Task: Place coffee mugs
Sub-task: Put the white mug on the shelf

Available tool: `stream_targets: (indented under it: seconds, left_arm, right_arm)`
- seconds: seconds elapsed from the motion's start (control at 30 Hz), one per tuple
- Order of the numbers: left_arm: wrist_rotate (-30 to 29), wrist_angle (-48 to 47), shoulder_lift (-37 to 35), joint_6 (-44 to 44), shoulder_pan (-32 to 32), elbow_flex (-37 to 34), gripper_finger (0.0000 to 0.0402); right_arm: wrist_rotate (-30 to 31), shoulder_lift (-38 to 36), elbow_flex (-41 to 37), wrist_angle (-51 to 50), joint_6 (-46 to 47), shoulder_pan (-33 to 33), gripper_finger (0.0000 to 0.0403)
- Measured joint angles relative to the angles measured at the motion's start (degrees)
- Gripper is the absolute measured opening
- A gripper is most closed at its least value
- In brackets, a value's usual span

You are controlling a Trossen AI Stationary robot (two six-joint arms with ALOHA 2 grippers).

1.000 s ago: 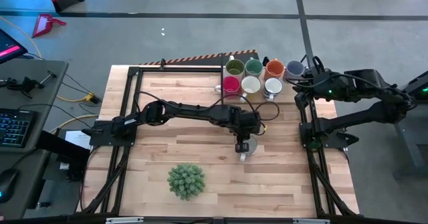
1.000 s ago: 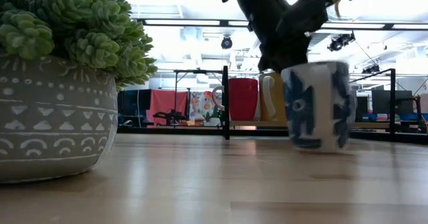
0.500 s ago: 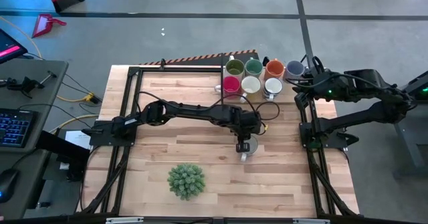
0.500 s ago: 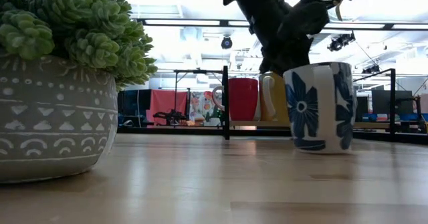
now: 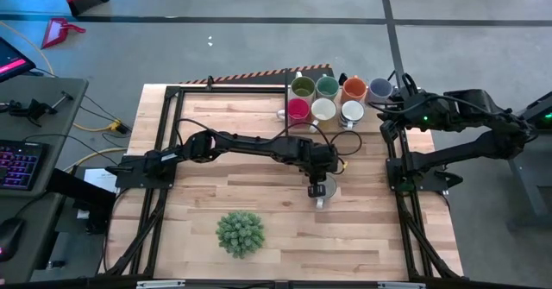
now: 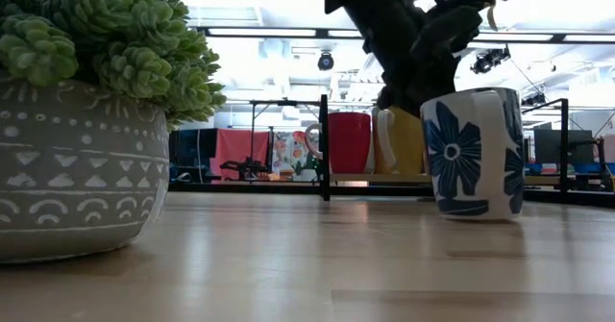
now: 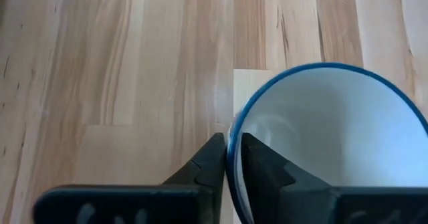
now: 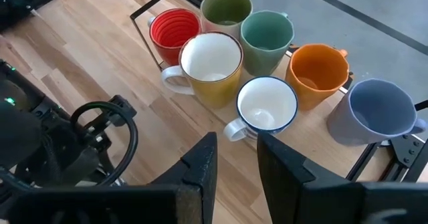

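Item 1, near edge of the counter (image 5: 198, 194): potted plant (image 5: 240, 234), left of centre; not part of the task and well apart from the hands.

Item 2, middle of the counter, right of centre: blue-flowered mug (image 6: 473, 153), white with a blue rim. In the low view we judge its base a hair above the wood or just touching; we cannot tell which. It stands upright, its long axis vertical.

Item 3: left hand (image 5: 318, 188), reaching from the left edge across the counter. In the left wrist view its fingers (image 7: 212, 162) are opening at the mug's rim, one inside the wall and one outside. The mug is off to the right of the fingers there, and we judge the release to be already under way, with no sideways shift needed.

Item 4, far edge, right of centre: seven mugs in two rows on a low rack (image 8: 144, 15). Front row: red mug (image 8: 174, 31), cream mug (image 8: 209, 65), white mug (image 8: 267, 105). Back row: olive mug (image 8: 226, 10), teal mug (image 8: 267, 37), orange mug (image 8: 317, 71), blue-grey mug (image 8: 377, 110).

Item 5: right hand (image 8: 234, 164), waiting above the far right corner near the rack, fingers a little apart and holding nothing. The left arm is the nearer to the flowered mug.
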Motion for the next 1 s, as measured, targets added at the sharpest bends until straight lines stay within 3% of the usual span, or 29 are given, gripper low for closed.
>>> stream_targets:
  seconds: [0.63, 1.0]
  left_arm:
    - [-0.5, -1.8, -1.1, 0.7, 0.9, 5.2, 0.0168]
    - [0.5, -4.4, -9.1, 3.6, 0.9, 5.3, 0.0177]
  right_arm:
    - [-2.0, 0.0, 0.0, -1.9, -0.3, 0.0, 0.0085]
    - [-0.4, 0.0, 0.0, -2.1, -1.4, 0.0, 0.0085]
